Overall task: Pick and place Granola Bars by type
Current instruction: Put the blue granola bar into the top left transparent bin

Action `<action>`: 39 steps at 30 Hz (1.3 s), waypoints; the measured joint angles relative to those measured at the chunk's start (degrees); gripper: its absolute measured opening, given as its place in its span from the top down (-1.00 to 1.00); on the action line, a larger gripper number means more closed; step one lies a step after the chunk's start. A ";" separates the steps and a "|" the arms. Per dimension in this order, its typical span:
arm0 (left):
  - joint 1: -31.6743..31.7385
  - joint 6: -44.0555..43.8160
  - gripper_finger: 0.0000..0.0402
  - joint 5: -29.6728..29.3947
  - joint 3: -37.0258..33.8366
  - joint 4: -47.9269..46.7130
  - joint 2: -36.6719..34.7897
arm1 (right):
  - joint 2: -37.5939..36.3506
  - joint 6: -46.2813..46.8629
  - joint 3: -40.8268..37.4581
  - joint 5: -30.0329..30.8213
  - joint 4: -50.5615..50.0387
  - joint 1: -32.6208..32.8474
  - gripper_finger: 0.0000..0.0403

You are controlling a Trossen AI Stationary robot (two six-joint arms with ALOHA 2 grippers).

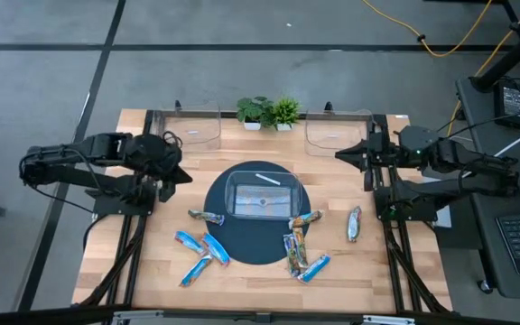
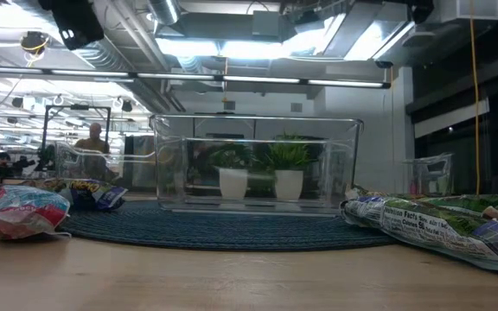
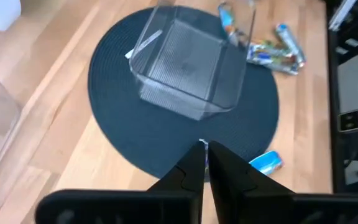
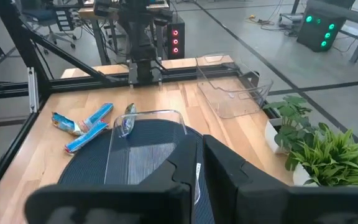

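Granola bars lie loose on the table's near half. Blue ones [image 1: 202, 253] and a grey-silver one [image 1: 206, 215] lie left of the round mat; orange-brown multicoloured ones [image 1: 298, 239], a blue one [image 1: 314, 267] and a grey-silver one [image 1: 354, 223] lie to its right. My left gripper [image 1: 184, 175] [image 3: 204, 147] hovers shut over the mat's left edge. My right gripper [image 1: 339, 155] [image 4: 201, 144] hovers shut beyond the mat's far right edge. Neither touches anything.
A clear bin [image 1: 262, 197] [image 3: 185, 62] stands on the dark round mat [image 1: 233, 242]. Two more clear bins [image 1: 195, 126] [image 1: 337, 134] sit at the far edge, with two potted plants [image 1: 269, 111] between them. Bare wood shows along the near edge.
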 joint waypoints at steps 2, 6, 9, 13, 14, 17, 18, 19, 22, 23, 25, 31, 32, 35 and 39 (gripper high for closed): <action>0.02 0.00 0.82 -0.60 0.00 -0.46 1.33 | 0.15 0.10 0.00 0.00 -0.26 -0.01 0.84; 0.02 0.09 0.58 -0.89 0.00 -2.46 4.18 | 0.21 0.15 0.00 0.00 -1.30 0.00 0.84; 0.00 0.12 0.39 -1.06 -0.02 -3.73 6.37 | 0.21 0.15 -0.01 0.00 -2.11 0.00 0.84; 0.00 0.17 0.18 -1.06 -0.02 -3.86 8.80 | 0.21 0.15 -0.02 0.00 -2.48 0.00 0.84; 0.00 0.16 0.13 -1.08 -0.02 -3.90 9.43 | 0.21 0.13 -0.02 0.00 -2.49 0.00 0.84; 0.00 0.17 0.03 -1.13 -0.02 -3.92 11.34 | 0.21 -0.07 -0.02 0.00 -2.49 0.00 0.84; -0.03 0.18 0.00 -1.13 -0.02 -3.92 12.01 | 0.21 -0.08 -0.02 0.00 -2.53 -0.02 0.84; -0.18 0.25 -0.03 -1.15 -0.02 -3.93 12.74 | 0.21 -0.09 -0.02 0.00 -2.55 0.00 0.84; -1.77 0.87 -0.09 -1.44 -0.26 -3.80 15.33 | 0.21 -0.11 -0.02 0.00 -3.18 0.00 0.84; -2.60 0.85 -0.11 -1.52 -0.99 -2.96 16.04 | 0.21 -0.13 -0.02 0.00 -3.66 -0.01 0.84; -4.48 0.32 -0.14 -1.27 -3.55 -0.89 17.39 | 0.21 -0.14 -0.02 0.00 -4.96 0.00 0.84; -10.76 -4.20 -0.17 0.80 -11.61 7.54 20.11 | 0.19 0.04 -0.04 0.00 -7.78 0.00 0.84; -11.62 -5.10 -0.17 0.02 -12.64 8.54 20.37 | 0.19 0.06 -0.04 0.00 -7.84 0.00 0.84; -14.07 -7.36 -0.16 -2.46 -15.74 12.16 21.34 | 0.19 -0.13 -0.04 0.00 -7.82 -0.01 0.84; -16.39 -9.78 -0.17 -3.46 -18.81 16.31 23.30 | 0.19 -0.20 -0.04 0.00 -7.82 0.00 0.84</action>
